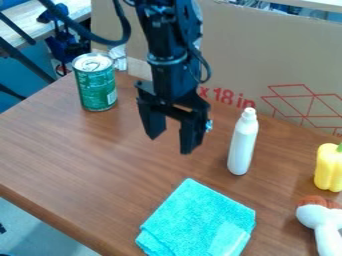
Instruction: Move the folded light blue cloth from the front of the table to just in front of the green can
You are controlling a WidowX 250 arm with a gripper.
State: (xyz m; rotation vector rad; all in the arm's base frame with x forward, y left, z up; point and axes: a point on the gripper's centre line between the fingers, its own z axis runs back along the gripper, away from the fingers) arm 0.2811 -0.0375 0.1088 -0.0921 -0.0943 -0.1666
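The black two-finger gripper point(171, 144) hangs mid-frame, moderately open, empty — no grasp begun, seemingly; gripping the folded turquoise cloth point(200, 220), lower centre, would call for lowering.

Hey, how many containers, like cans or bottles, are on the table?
2: a green can at the picture's upper left, and a white bottle standing to the right of the open gripper. The arm may hide another.
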